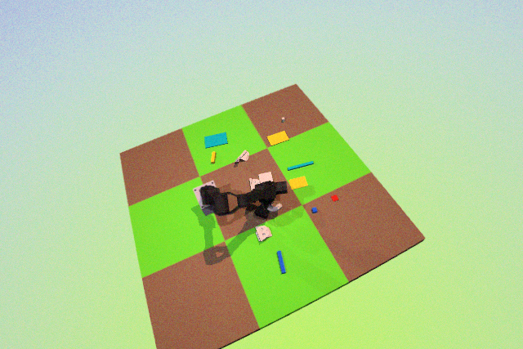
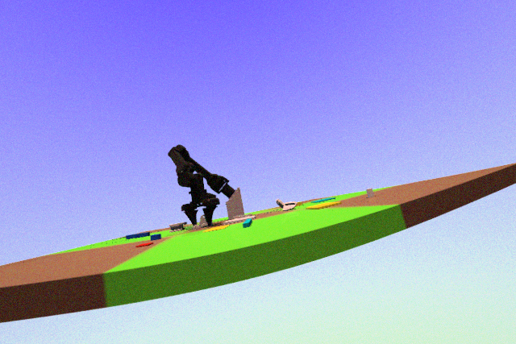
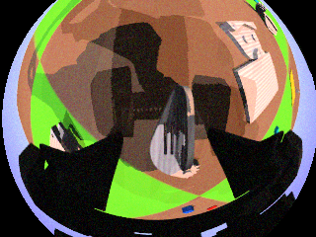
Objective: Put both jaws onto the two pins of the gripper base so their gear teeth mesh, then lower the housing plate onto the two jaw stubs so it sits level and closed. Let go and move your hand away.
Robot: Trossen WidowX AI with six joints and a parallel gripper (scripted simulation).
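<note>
My gripper is open, pointing down low over the table, with its fingers on either side of one pale jaw. No grip on the jaw shows. The gripper base, with two small pins and a large pale block at its side, is beside the gripper, partly under the arm in the top view. The other jaw lies apart, beyond the base. The housing plate lies on the opposite side. Neither jaw is on the pins.
A yellow plate, a teal bar, a blue cube and a red piece lie beyond the gripper. A blue bar lies past the housing plate. A second yellow plate and a teal plate are farther off.
</note>
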